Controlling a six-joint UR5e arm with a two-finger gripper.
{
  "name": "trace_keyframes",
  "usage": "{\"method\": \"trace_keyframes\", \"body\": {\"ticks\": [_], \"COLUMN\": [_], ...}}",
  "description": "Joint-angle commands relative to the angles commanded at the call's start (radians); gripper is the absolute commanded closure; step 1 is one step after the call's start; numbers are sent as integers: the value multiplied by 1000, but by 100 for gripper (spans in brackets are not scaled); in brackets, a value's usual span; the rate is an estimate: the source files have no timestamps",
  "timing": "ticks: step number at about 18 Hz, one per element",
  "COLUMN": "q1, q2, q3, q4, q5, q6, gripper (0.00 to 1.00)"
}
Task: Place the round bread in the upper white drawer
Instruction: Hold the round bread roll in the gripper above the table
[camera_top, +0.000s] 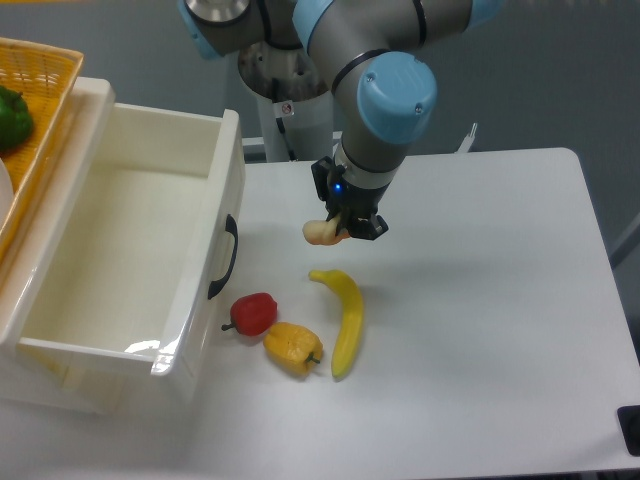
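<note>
The round bread (321, 233), pale beige with a bit of orange, hangs above the white table between the fingers of my gripper (347, 228), which is shut on it. Most of the bun is hidden by the black fingers. The upper white drawer (190, 250) stands pulled out at the left, its inside bare, with a black curved handle (226, 258) on the front panel. My gripper is to the right of that front panel, over the table's middle.
A banana (344, 316), a yellow pepper (292, 346) and a red pepper (254, 313) lie on the table below my gripper, close to the drawer front. A woven yellow basket (40, 110) with a green item (12, 118) sits at the top left.
</note>
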Motion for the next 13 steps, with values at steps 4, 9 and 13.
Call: {"method": "trace_keyframes", "body": {"ticks": [4, 9, 13], "q1": [0, -6, -6], "q2": [2, 0, -6], "q3": [3, 11, 41], "q4": [2, 8, 9], "q5": [-6, -25, -51], "q6": [-20, -46, -92], "gripper": [75, 75, 75]}}
